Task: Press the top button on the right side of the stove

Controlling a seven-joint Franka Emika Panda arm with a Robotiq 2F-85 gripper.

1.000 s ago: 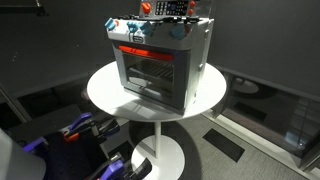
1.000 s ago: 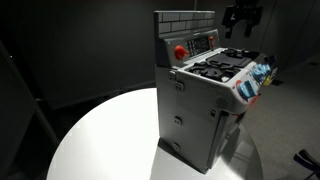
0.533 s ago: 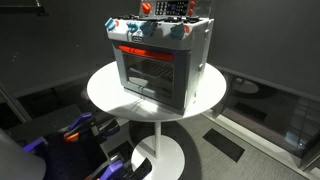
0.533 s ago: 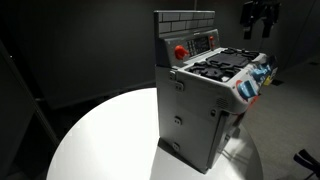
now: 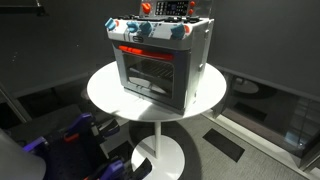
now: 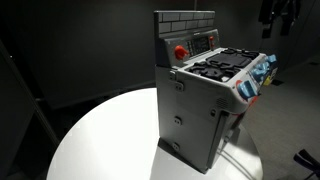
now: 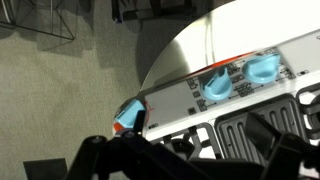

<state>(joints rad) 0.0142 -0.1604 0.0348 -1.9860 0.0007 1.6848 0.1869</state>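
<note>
While the gripper hangs in the air above and off to one side of the stove, touching nothing, the toy oven stands upright on a round white table.

Seen in an exterior view, the stove sits near the middle of the table, with its glass door and the red strip above it turned toward the camera. Its grey back panel rises behind the black burner grates and carries a round red button. The wrist view looks down on the stove's front edge, where pale blue knobs line up beside the grates. The dark fingers at the bottom of that view are spread wide apart with nothing held between them.
</note>
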